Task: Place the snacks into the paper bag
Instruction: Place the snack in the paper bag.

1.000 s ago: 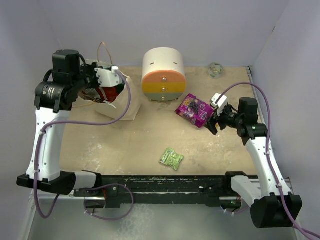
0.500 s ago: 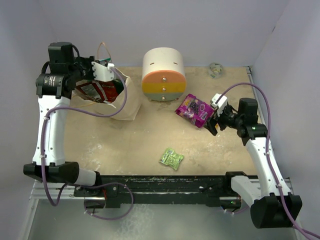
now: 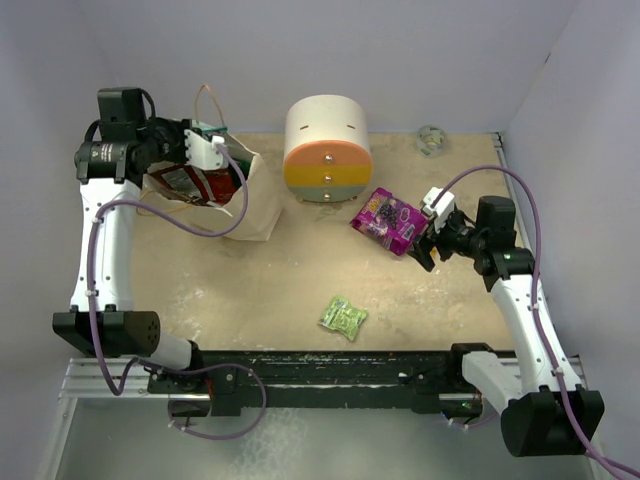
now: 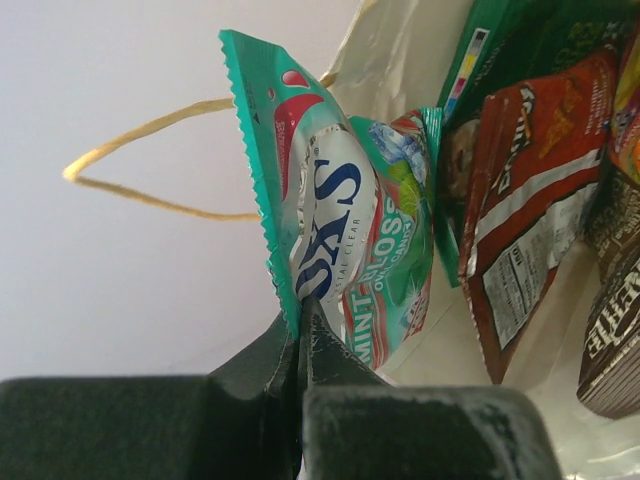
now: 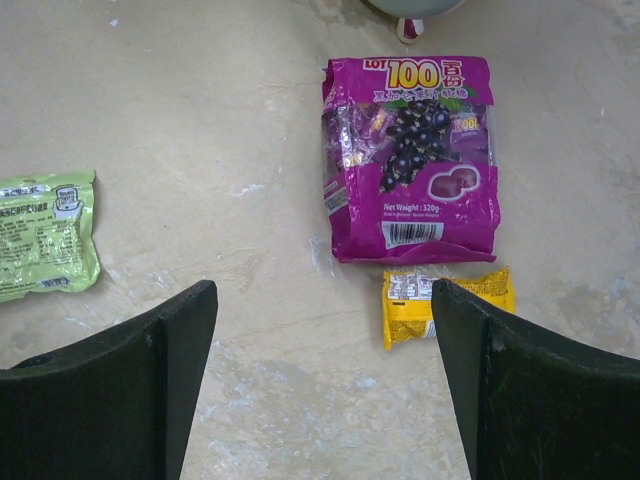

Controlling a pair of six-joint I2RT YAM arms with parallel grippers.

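A: From above, where is the paper bag?
B: Upright at the far left of the bench, mouth turned up; the left fingers sit right at that mouth.
A: And elsewhere?
B: A round container stands at the back; a purple packet lies just beside the right fingers; a lime-green packet lies alone nearer the front.
A: The left wrist view?
B: The fingers are pressed together on the lower edge of a teal packet, which stands up from them at the bag's mouth; inside lie a red Doritos packet, a green packet and a brown packet.
A: The right wrist view?
B: Fingers spread wide, gripping nothing; the purple packet lies flat beyond them; a small yellow packet lies just beside its near edge; the lime-green one is well off to the left.
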